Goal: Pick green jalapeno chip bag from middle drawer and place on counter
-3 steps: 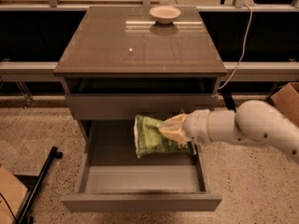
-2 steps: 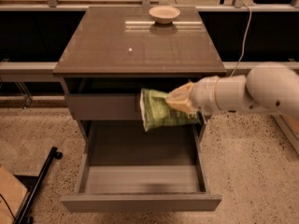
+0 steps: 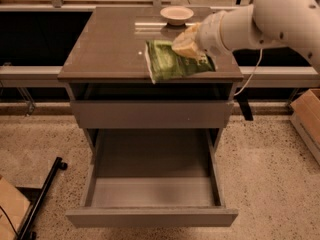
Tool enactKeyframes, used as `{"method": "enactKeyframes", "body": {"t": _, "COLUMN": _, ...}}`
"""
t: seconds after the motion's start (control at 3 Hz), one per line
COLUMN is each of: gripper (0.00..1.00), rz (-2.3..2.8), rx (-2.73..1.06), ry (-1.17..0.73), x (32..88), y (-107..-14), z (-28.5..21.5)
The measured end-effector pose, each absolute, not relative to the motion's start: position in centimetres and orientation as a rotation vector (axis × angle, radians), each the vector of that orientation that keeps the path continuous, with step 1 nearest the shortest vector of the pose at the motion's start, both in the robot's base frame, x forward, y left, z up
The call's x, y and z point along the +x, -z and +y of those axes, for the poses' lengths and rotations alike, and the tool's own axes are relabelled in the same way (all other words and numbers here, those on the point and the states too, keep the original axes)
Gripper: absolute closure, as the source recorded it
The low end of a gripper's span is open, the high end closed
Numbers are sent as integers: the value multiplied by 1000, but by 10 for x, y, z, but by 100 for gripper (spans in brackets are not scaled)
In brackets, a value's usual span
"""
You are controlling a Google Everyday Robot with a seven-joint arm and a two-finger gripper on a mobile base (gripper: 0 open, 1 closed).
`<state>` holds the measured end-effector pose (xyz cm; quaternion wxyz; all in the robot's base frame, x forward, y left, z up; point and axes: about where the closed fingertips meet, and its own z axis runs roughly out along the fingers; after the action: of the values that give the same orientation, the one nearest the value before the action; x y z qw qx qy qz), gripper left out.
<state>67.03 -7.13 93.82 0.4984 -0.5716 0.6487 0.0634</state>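
One gripper, fingers closed on the bag, holds it over the front edge of the counter; lower it further inward, clear of the bowl, before release.

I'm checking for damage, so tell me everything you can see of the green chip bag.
The chip bag is a small, crinkly green foil packet with pale print, shiny and creased, with no tear visible. It is held roughly flat over the front right of the counter, its near corner at the front edge. The gripper grips its back edge, near the middle, from above. It hangs above the counter and does not rest on it.
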Motion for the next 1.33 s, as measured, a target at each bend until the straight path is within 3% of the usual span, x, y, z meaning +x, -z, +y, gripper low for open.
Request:
{"method": "enactKeyframes", "body": {"t": 0.33, "gripper": 100, "rz": 1491, "rx": -1367, "ry": -142, "x": 685, "y": -981, "z": -49}}
{"method": "enactKeyframes", "body": {"t": 1.0, "gripper": 59, "rz": 1488, "rx": -1375, "ry": -148, "x": 685, "y": -980, "z": -44}}
{"method": "enactKeyframes", "body": {"t": 1.33, "gripper": 59, "rz": 1461, "rx": -1357, "ry": -123, "x": 710, "y": -974, "z": -36}}
